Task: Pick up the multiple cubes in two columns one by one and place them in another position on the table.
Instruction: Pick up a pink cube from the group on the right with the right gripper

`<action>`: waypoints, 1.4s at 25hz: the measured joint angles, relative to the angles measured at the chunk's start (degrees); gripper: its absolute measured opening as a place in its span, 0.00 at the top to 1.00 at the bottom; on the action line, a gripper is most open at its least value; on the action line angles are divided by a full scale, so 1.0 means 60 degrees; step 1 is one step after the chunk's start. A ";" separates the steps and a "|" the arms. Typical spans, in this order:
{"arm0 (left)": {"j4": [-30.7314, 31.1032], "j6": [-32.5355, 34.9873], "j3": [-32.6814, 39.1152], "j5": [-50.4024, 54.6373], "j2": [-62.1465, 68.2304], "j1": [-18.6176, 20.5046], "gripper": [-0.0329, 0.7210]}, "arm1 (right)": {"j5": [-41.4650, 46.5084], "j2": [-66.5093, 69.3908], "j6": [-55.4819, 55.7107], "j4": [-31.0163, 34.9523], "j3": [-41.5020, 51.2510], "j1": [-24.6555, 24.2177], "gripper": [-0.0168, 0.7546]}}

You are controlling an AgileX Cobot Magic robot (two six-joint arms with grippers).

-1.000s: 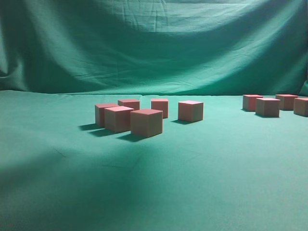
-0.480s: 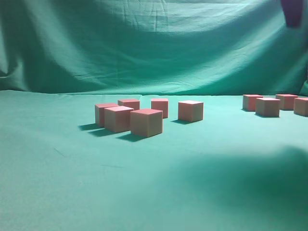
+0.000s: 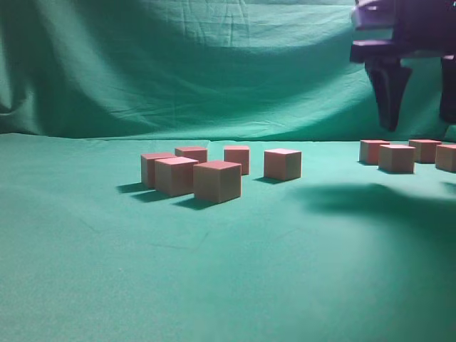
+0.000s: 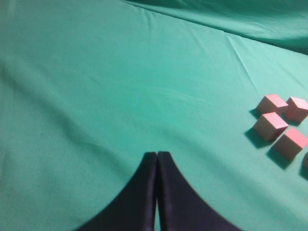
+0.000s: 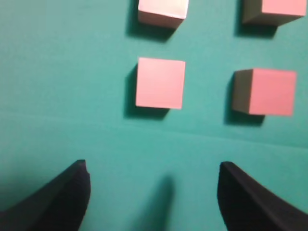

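The right gripper [image 3: 419,121], jaws apart, hangs above four cubes [image 3: 397,158] near the table's [image 3: 228,271] right edge.

Cut by frame edges: right gripper [image 3: 419,107] upper body and outer finger, rightmost cube [image 3: 447,157], far cubes [image 5: 162,10] in the right wrist view, fifth cube [image 4: 305,160] beside the left-wrist cluster.

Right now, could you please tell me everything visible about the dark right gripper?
The dark right gripper looks like matte black-purple plastic, with two tapered fingers pointing down. Its jaws stand wide apart and hold nothing. It hangs in the air above the right-hand group of pinkish-red cubes, touching neither them nor the teal-green cloth table.
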 joint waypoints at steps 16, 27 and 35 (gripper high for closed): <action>0.0000 0.0000 0.0000 0.0000 0.0000 0.0000 0.96 | -0.0747 0.2166 0.0093 -0.0480 -0.1591 -0.0072 0.27; 0.0000 0.0000 0.0000 0.0000 0.0000 0.0000 0.96 | -0.0832 0.2408 0.0112 -0.0480 -0.1657 -0.0072 0.65; 0.0000 0.0000 0.0000 0.0000 0.0000 0.0000 0.96 | 0.0720 0.2113 0.0207 -0.0480 -0.2590 0.0058 0.65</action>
